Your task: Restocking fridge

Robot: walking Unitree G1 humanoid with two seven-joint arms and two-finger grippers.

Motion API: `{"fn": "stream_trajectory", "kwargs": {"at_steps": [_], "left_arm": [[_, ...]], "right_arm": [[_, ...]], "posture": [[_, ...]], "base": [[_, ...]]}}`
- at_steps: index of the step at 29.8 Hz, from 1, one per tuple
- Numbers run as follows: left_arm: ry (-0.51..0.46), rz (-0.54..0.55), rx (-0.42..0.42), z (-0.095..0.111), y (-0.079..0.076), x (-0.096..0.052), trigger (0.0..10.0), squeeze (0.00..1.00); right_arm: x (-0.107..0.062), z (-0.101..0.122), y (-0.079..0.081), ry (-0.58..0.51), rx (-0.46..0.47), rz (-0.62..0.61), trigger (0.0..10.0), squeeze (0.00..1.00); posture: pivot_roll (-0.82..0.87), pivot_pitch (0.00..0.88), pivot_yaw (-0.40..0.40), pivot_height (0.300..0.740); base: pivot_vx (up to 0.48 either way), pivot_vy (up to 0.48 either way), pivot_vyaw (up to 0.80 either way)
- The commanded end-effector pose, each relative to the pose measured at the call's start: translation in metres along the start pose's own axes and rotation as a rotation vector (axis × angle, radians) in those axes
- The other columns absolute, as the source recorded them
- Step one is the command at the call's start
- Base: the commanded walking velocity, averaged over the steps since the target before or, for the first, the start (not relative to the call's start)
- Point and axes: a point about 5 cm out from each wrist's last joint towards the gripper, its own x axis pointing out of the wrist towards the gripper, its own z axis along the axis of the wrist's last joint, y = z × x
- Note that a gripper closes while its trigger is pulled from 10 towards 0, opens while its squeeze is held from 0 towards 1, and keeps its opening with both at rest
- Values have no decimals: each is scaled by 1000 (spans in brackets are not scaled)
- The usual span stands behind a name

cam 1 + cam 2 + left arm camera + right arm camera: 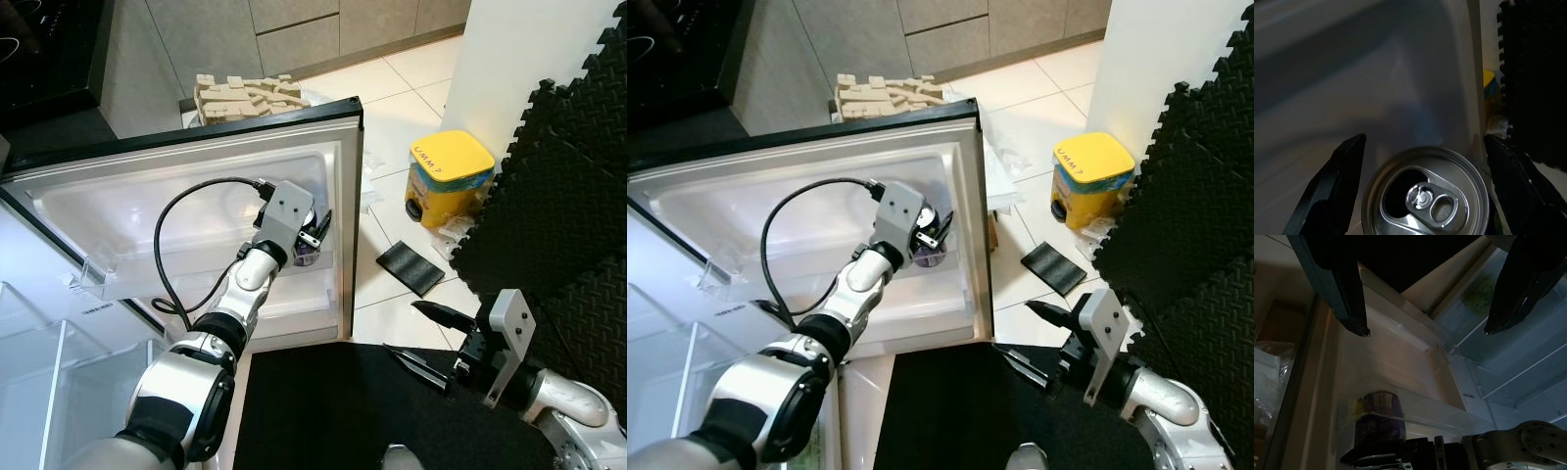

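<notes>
The fridge door (147, 196) stands wide open, its white inner side facing me. My left gripper (315, 233) reaches into the door's shelf at its outer end, open around a purple can (306, 257). In the left wrist view the can's silver top (1425, 196) sits between the two black fingers (1337, 186), which stand clear of its sides. In the right wrist view the can (1378, 418) stands upright in the clear door shelf. My right gripper (402, 326) hovers low at the right over a black mat, open and holding nothing.
Glass fridge shelves (39, 372) lie at the lower left. A yellow tub (451, 176) and a small black pad (411, 267) sit on the tiled floor. Black foam mats (558, 196) stand at the right, a black floor mat (343, 411) lies below, and a beige stack (250, 95) sits behind the door.
</notes>
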Motion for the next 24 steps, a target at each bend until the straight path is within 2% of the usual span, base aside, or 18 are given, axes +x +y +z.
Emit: {"fn": "stream_trajectory", "kwargs": {"at_steps": [1,15,24], "left_arm": [[-15,5,-15,2,2,0,10000,0],[-64,11,-28,11,8,3,10000,0],[-91,25,-27,10,16,-3,10000,0]], "right_arm": [[1,-3,3,13,12,16,10000,0],[2,-3,0,11,11,17,10000,0],[4,-1,-1,7,6,23,10000,0]], "posture": [[-168,209,145,740],[-164,200,139,740],[-161,189,136,740]], "base": [[0,0,0],[0,0,0],[0,0,0]]}}
